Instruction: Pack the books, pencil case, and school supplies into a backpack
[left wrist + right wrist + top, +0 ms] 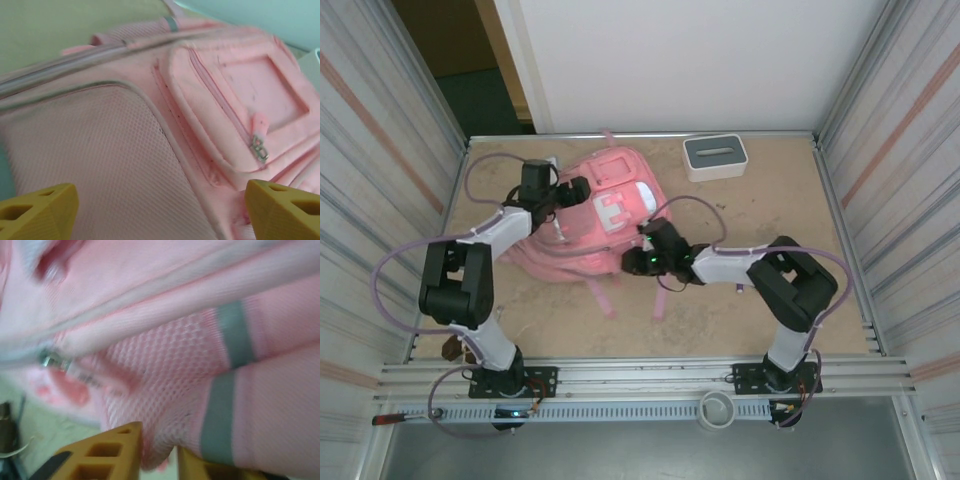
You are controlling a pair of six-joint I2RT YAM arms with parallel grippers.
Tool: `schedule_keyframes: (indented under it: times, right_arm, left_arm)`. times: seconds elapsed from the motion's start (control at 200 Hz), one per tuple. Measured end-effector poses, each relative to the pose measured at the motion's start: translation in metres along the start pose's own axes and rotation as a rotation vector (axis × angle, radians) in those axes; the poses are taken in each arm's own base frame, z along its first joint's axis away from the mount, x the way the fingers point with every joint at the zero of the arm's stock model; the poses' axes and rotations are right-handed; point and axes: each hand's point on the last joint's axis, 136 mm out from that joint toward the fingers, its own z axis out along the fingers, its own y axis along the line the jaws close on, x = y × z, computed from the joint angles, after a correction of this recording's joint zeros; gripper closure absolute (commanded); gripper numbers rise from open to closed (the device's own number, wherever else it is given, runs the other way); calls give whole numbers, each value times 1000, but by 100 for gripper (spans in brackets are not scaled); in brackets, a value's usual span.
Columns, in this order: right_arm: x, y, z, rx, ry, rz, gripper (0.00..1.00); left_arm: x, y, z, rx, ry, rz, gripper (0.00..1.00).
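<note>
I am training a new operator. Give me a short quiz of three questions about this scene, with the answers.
1. Fill in: the white box stands near the far ___ corner of the table (left or right).
2. True or false: the left gripper is open, over the backpack.
3. What is between the fingers of the right gripper? A) pink backpack mesh B) the white box C) nothing

Key: 1 right; 2 true; 3 A.
</note>
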Motion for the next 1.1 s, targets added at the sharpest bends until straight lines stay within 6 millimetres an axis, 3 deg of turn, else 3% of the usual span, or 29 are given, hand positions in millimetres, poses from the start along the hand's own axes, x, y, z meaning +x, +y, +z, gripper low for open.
schedule_keyframes:
  times: [0.085, 0.18, 0.296, 0.381, 0.526, 0.671, 0.962, 1.102]
  right_arm:
    - [9, 27, 4, -55, 26, -53, 53]
    - [2, 31, -4, -59, 7, -99, 45]
    - [-28, 29, -28, -44, -84, -163, 40]
    - [-55, 30, -46, -53, -164, -198, 38]
    - [-80, 16, -51, -52, -225, -196, 34]
    - [-77, 5, -40, -41, -206, -185, 34]
    - [-72, -13, -28, 16, -189, -166, 35]
    - [-72, -20, -28, 38, -193, -152, 35]
  left_arm:
    - [-11, 6, -20, -37, -37, 14, 9]
    - [-17, 8, -58, -74, -109, 38, 7]
    - [-3, 4, -109, -126, -201, 94, 6]
    - [17, 2, -124, -157, -217, 132, 5]
    - [58, 18, -113, -249, -113, 190, 3]
    - [85, 29, -97, -323, -11, 250, 3]
    - [99, 41, -72, -404, 71, 300, 7]
    - [94, 40, -60, -426, 79, 309, 16]
